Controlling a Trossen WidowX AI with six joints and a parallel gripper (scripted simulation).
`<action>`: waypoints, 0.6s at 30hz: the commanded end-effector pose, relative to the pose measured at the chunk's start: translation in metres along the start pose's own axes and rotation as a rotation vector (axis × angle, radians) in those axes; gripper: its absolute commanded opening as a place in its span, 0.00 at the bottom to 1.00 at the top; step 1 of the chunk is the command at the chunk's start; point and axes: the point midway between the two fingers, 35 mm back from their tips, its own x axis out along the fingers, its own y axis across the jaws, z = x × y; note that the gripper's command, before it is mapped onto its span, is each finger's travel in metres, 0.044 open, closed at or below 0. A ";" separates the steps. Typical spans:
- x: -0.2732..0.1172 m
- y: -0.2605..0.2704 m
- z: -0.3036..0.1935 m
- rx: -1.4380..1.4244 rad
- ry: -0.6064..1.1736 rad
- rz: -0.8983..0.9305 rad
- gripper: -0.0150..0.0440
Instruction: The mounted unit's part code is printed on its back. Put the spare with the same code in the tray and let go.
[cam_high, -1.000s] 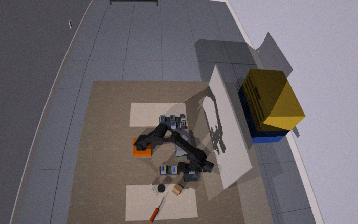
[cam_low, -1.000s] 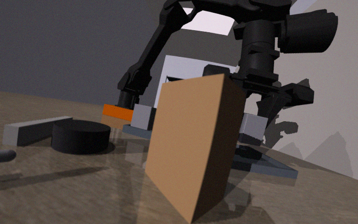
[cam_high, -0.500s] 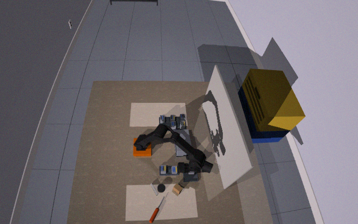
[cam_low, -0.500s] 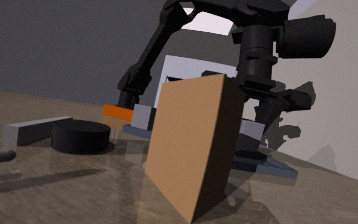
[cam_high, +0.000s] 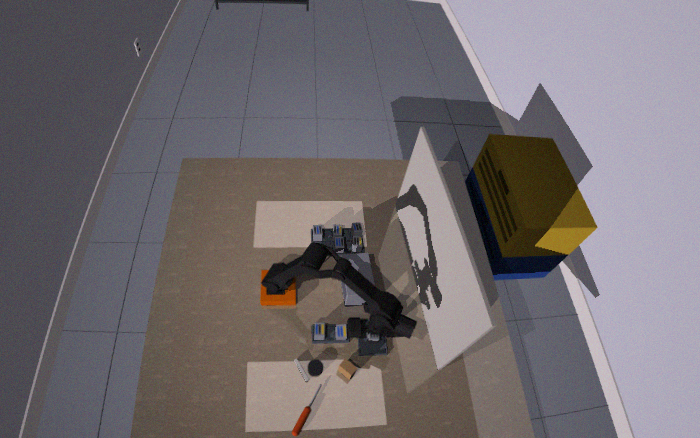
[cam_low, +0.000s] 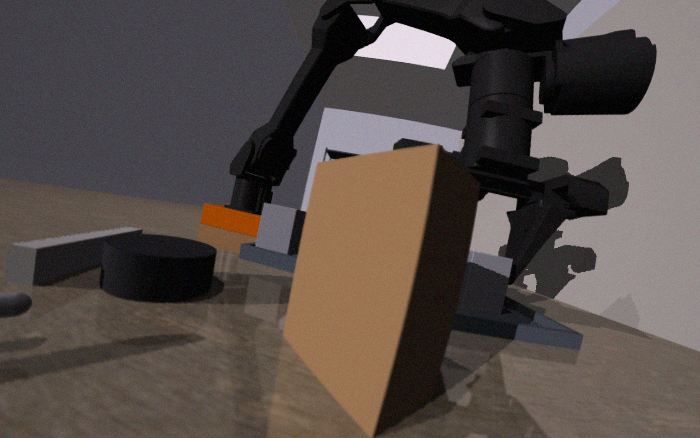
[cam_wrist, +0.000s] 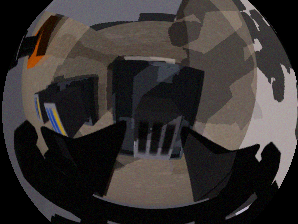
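Observation:
A grey spare unit (cam_high: 372, 336) (cam_low: 485, 289) (cam_wrist: 159, 145) stands in the dark blue-grey tray (cam_high: 379, 350) (cam_low: 549, 333) (cam_wrist: 196, 82). My gripper (cam_wrist: 154, 127) is open, its two fingers spread on either side of that unit and low over the tray. The second finger is hidden in the exterior view. Two units with blue and yellow stripes, one at the left (cam_high: 319, 330) and one beside it (cam_high: 340, 331), stand on a small rack left of the tray. Several more units (cam_high: 338, 242) stand on the rear rack. No code is readable, and I cannot tell which unit is mounted.
A grey housing (cam_high: 356, 295) lies partly under the arm. A cardboard box (cam_high: 346, 370) (cam_low: 361, 268), black disc (cam_high: 314, 367) (cam_low: 157, 268), pale bar (cam_high: 301, 370) (cam_low: 61, 253) and screwdriver (cam_high: 301, 419) lie in front. A white panel (cam_high: 449, 247) stands at the right.

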 end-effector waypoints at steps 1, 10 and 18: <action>0.000 0.000 0.000 0.000 0.000 -0.001 0.92; -0.085 -0.003 -0.001 -0.003 -0.004 -0.002 1.00; -0.107 0.001 0.000 -0.004 -0.005 -0.002 1.00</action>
